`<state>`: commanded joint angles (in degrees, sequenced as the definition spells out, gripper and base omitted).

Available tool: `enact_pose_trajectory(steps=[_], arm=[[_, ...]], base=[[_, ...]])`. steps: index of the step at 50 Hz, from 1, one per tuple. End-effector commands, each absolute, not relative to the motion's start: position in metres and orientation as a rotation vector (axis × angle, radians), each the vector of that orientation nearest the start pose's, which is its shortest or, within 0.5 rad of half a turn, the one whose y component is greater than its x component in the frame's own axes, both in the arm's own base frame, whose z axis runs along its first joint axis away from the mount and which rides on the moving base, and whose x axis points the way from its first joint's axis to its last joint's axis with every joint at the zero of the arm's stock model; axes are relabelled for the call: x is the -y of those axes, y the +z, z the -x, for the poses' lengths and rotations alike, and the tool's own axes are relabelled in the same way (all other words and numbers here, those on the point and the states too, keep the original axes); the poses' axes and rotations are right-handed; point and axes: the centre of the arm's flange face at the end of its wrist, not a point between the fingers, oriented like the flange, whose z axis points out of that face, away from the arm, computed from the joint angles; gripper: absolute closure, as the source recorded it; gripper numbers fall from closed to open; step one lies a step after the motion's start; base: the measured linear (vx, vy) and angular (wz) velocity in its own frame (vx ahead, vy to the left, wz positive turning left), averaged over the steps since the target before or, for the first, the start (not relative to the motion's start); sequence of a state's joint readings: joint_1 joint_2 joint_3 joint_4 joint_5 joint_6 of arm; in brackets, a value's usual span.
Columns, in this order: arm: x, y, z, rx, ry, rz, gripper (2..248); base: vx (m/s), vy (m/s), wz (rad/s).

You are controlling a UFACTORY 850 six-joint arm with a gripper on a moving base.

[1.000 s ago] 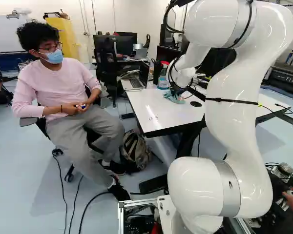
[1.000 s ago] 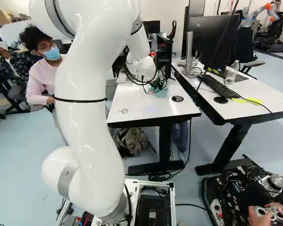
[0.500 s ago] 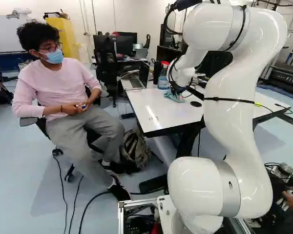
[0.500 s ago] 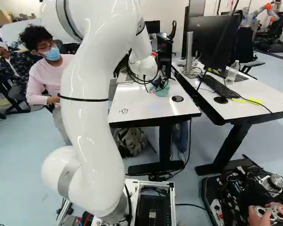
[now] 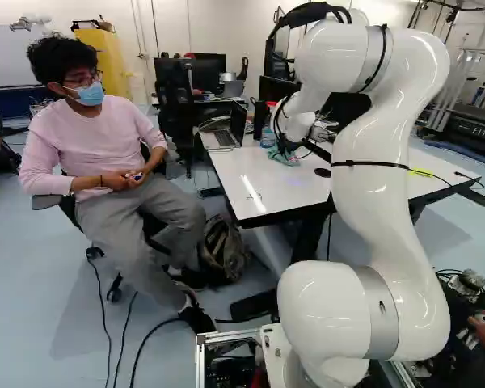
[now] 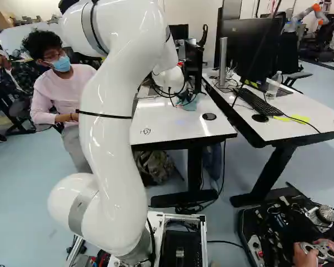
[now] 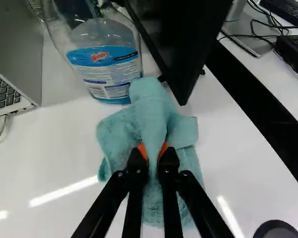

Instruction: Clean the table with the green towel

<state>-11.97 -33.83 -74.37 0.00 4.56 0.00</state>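
Note:
At the far part of the white table, in the left base view, my gripper is down at the green towel. In the wrist view the gripper is shut on a bunched fold of the towel, pinched between its orange pads. The rest of the cloth spreads on the tabletop around and under the fingers, its far end up against a clear spray bottle. In the right base view the towel shows in part below the wrist.
Ahead of the gripper stand the spray bottle with a blue label and a black monitor. An open laptop lies beside the bottle. A second table holds a keyboard and mouse. Another robot stands far back.
The arm has shifted toward the left in the left base view, its upper part swinging in. The gripper and the towel held in it have slid a little farther along the table. The base has stayed put.

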Motion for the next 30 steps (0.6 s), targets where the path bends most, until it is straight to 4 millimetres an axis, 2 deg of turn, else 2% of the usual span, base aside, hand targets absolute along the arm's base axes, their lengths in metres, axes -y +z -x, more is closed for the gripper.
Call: enact_pose_trajectory(steps=[21, 30], arm=[[0.103, 0.399, -0.660, -0.229, -1.219, 2.950, 211], [0.091, 0.400, -0.652, -0.205, -1.206, 2.950, 211]], base=[[0.000, 0.000, 0.000], [0.000, 0.000, 0.000]])
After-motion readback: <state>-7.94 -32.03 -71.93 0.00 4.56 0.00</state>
